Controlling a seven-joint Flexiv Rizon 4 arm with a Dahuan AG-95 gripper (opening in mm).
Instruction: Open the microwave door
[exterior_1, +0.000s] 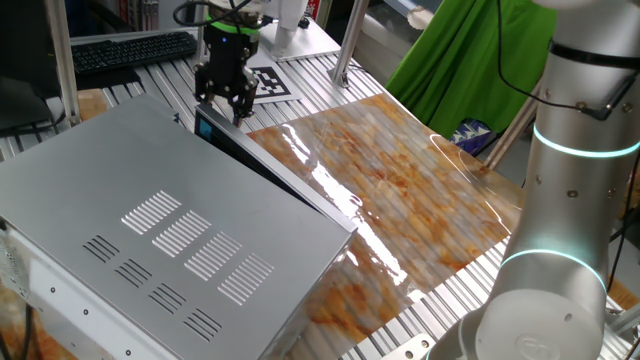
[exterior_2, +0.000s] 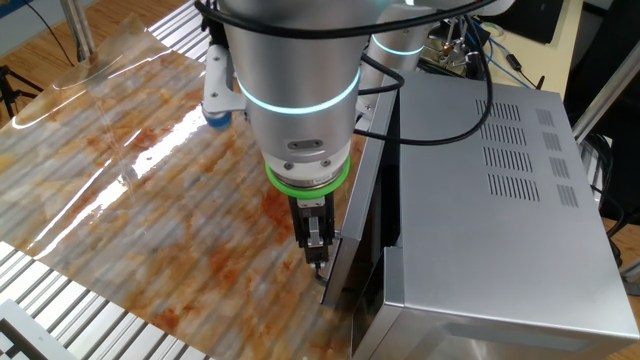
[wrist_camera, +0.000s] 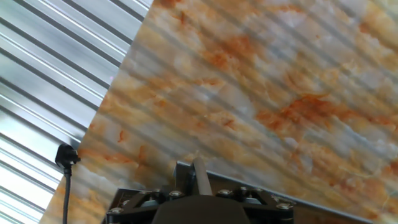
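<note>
Ribbed metal worktop (exterior_1: 480, 300) carries a glossy orange-brown marbled board (exterior_1: 420, 190), with the big grey microwave (exterior_1: 150, 230) lying along its edge. Its dark door (exterior_2: 362, 235) stands slightly ajar from the casing. At the door's end hangs the pincer (exterior_2: 318, 255), fingers close together; whether it grips anything I cannot tell.

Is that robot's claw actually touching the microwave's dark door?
Cannot tell. In the other fixed view the gripper reaches the top edge of the microwave door, yet neither fixed view plainly shows contact or gap.
</note>
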